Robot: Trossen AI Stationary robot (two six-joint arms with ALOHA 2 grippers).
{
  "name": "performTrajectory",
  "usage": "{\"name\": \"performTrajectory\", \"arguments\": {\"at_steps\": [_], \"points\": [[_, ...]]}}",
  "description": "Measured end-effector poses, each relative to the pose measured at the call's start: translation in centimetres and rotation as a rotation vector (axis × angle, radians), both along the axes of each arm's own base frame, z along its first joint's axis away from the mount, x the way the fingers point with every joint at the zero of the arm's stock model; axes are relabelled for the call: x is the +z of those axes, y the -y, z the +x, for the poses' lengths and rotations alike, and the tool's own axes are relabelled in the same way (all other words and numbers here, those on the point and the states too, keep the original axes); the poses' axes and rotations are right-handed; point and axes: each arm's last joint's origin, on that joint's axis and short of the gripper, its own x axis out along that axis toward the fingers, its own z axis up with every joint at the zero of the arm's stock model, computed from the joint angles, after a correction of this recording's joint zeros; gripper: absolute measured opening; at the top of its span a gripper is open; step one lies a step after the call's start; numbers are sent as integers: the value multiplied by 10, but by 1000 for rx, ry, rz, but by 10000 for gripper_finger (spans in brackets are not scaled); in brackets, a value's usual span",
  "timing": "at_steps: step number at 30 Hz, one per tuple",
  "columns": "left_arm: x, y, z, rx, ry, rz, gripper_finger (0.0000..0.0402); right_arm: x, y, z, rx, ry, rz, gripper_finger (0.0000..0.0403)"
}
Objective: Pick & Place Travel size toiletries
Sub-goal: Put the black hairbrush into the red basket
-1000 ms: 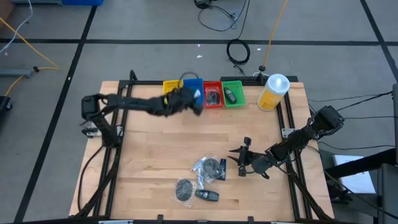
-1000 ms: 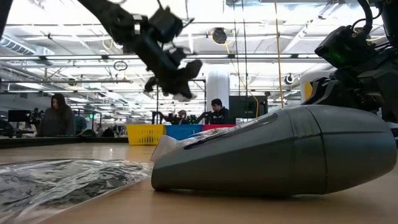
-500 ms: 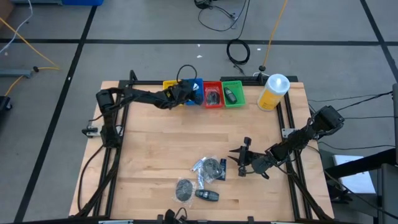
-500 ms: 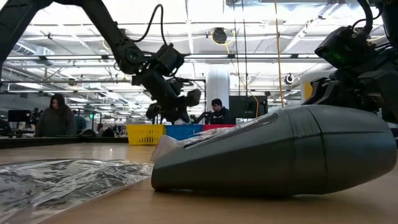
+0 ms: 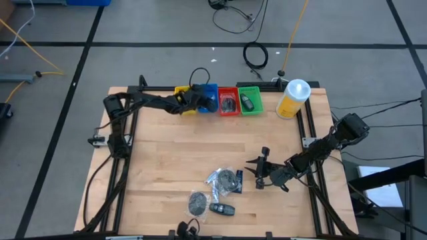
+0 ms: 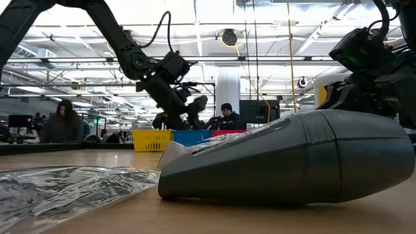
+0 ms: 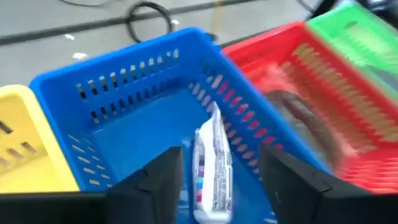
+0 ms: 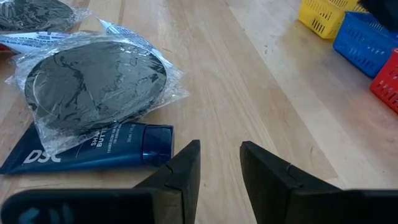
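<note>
A wooden table is seen from above, with two dark robot arms reaching over it. Along the far edge four small trays are lined up side by side: a yellow tray, a blue tray, a red tray and a green tray. A big yellow bottle with a white cap is stood just beside the green tray.

The left gripper is held over the blue tray. In the left wrist view its fingers are spread apart and nothing is gripped between them; a white tube-like toiletry is seen between them, inside the blue tray, leaning near the wall next to the red tray. A dark item is seen in the red tray and another in the green tray; what they are cannot be told.

The right gripper is held low over the table's near right part, its fingers parted a little with nothing between them. Just beside it a wrapped grey disc is laid on a dark blue tube. Nearer the front edge a second wrapped disc and a dark oblong bottle are laid close together.

In the low view, people are seen in the room behind the table.
</note>
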Motion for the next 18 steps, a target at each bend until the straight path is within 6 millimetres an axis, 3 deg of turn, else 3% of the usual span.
{"name": "performTrajectory", "arguments": {"at_steps": [4, 7, 12, 18], "points": [[30, 10, -6, -109, 20, -5, 248, 0, 0, 0, 2, -4, -7, 105], [52, 39, -5, -193, -31, 46, 264, 0, 0, 0, 4, 0, 2, 105], [68, 116, -2, -340, -100, 170, 275, 1, -2, 1, 8, 22, 129, 105], [50, 211, -9, -501, -129, 231, 275, 14, -11, 8, 189, 101, 177, 122]]}}
